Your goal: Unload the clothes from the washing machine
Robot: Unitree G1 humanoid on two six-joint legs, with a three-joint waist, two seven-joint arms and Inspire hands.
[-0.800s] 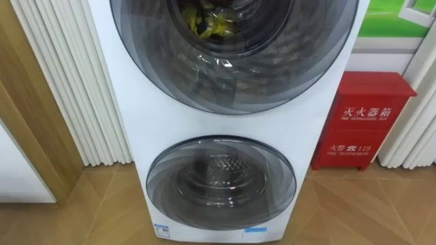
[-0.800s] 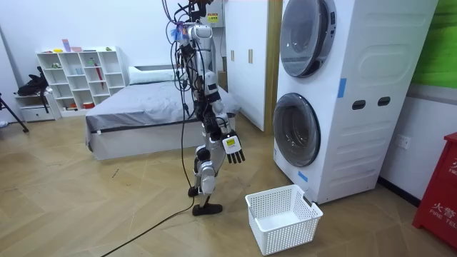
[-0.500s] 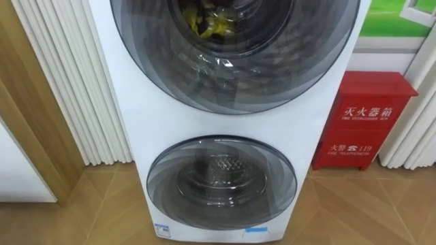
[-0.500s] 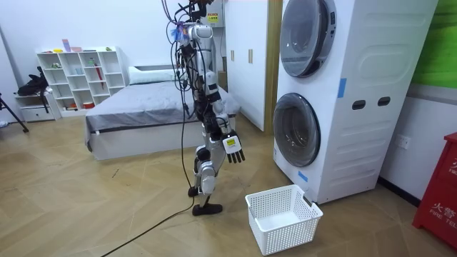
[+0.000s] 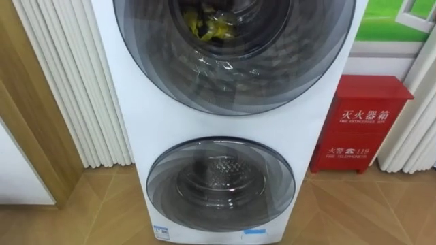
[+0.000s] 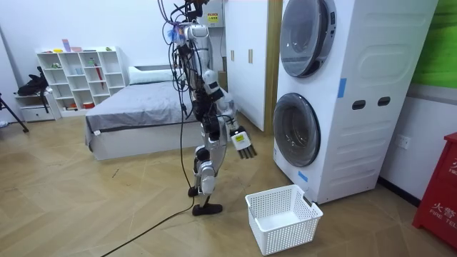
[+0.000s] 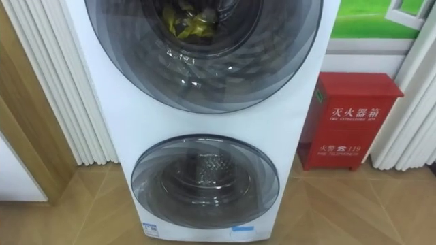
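Two labels [image 5: 161,231] sit low on the washing machine [image 5: 126,133] holding yellow clothes [image 5: 208,24].

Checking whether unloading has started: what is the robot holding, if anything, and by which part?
Nothing. Its right hand hovers open and empty before the washing machine; the yellow clothes lie behind the shut upper door.
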